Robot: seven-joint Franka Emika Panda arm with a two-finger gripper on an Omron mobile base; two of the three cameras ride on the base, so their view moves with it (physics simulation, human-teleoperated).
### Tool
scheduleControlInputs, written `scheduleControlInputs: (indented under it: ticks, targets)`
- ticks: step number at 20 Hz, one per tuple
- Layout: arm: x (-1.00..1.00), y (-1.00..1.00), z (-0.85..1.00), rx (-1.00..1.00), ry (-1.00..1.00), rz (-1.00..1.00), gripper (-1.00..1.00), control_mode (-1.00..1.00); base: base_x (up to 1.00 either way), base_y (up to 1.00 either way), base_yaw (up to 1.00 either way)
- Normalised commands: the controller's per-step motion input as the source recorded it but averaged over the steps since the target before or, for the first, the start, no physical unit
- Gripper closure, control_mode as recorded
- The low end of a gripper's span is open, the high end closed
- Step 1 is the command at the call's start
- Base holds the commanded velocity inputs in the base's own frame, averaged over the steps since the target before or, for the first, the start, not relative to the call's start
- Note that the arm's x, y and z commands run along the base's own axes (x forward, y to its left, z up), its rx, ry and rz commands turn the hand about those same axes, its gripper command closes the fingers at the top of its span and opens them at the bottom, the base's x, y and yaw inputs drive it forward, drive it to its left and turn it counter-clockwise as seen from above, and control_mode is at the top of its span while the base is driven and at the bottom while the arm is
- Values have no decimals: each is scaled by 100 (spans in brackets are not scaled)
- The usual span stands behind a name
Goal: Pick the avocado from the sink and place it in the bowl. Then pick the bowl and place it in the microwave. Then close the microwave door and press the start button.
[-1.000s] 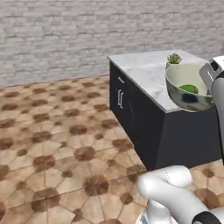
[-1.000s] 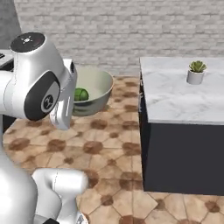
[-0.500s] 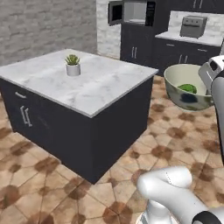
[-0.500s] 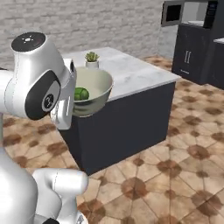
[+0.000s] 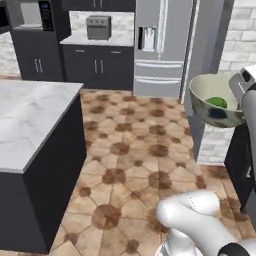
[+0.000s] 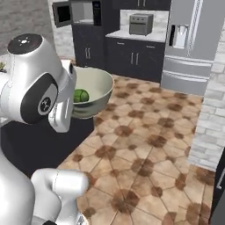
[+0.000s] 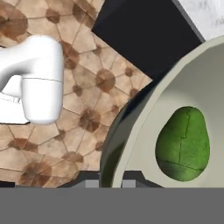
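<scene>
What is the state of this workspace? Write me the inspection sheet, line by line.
Surface: marble island counter to the arm's left; brown tiled floor below.
Job's things: bowl held up in the air over the floor, roughly level; avocado lying inside it. Microwave is far off in the dark cabinets, and its microwave door looks swung open.
Clutter: nothing seen.
Grippers: tool shut on the bowl's rim, carrying it.
Cables: nothing seen.
Surroundings: toaster oven on the back counter, steel fridge beside it, pale brick wall at right.
</scene>
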Motion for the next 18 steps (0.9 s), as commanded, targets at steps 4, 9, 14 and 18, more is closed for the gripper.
scheduleControlInputs:
  ticks: [4, 9, 14, 18]
  targets:
    - [0, 0, 0, 0, 0, 0, 100, 100, 99, 2, -50]
    - [0, 0, 0, 0, 0, 0, 100, 100, 100, 39, -23]
    - [0, 0, 0, 0, 0, 0, 100, 100, 100, 56, -4]
    - [0, 0, 0, 0, 0, 0, 100, 100, 100, 62, 0]
